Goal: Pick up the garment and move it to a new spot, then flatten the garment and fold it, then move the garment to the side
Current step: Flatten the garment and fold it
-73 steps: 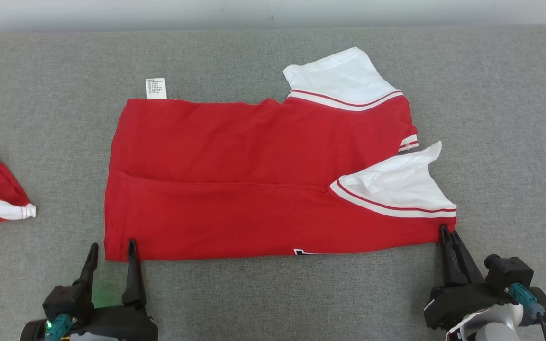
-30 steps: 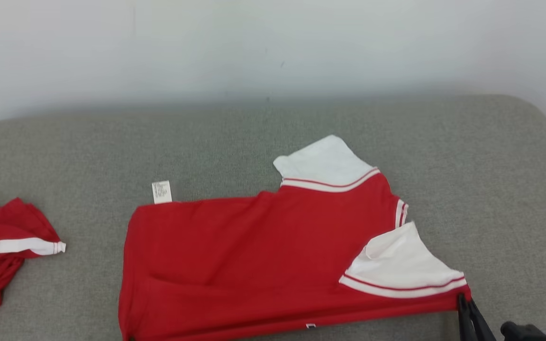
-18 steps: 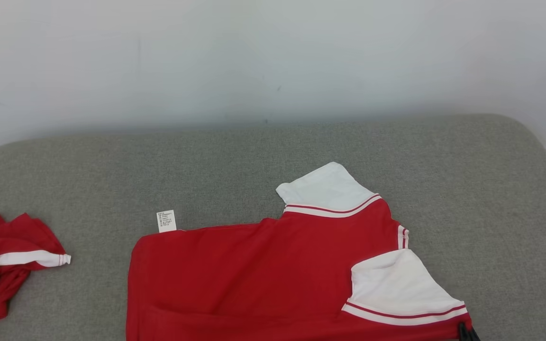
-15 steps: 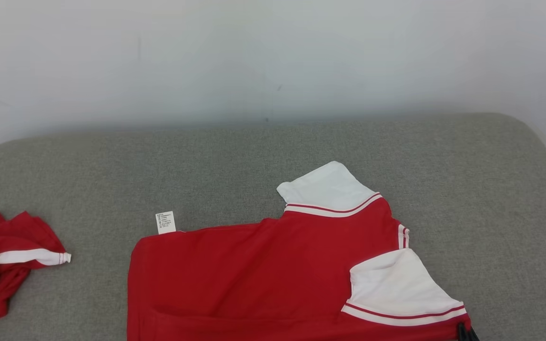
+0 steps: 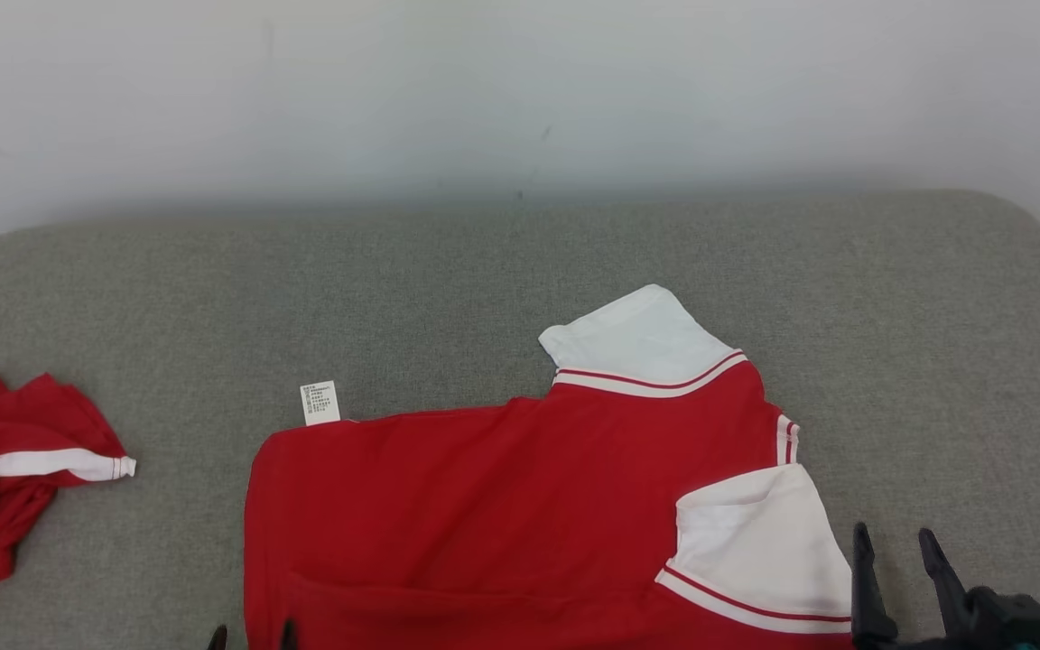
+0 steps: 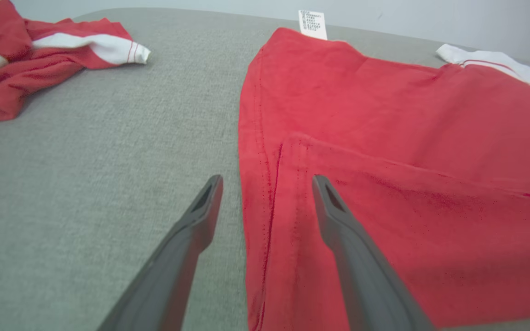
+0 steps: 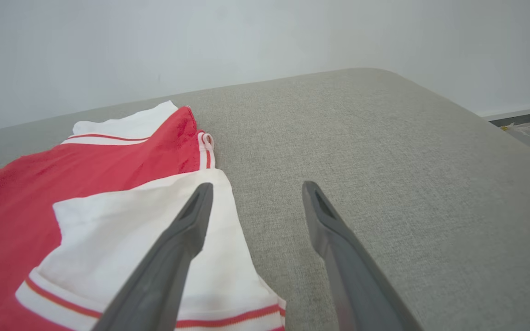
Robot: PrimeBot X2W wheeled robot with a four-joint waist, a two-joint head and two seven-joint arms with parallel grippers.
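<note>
The red shirt [image 5: 502, 515] lies partly folded on the grey cushion [image 5: 935, 361], in the near middle, with its near side laid over itself. Both tools are wide open and hold nothing. The left tool [image 6: 268, 180] sits over the shirt's left edge, one finger above the cloth and one above the cushion. The right tool [image 7: 256, 186] sits at the right end, one finger above the white sleeve [image 5: 755, 533] and one above the cushion. They do not touch the cloth.

What could go wrong: a finger could snag the soft cloth when a tool pulls away, and the fold would open up. The white sleeve only lies loose on top, so a bump could flip it. A push to the left could land the shirt on the other red garment [image 5: 14, 469].

Room to move: there is lots of bare cushion on the far side and on the right. The right end curves down, so cloth could slide off there. The wall [image 5: 520, 90] stops things at the far side. The white label [image 5: 320, 403] pokes out at the far left corner.
</note>
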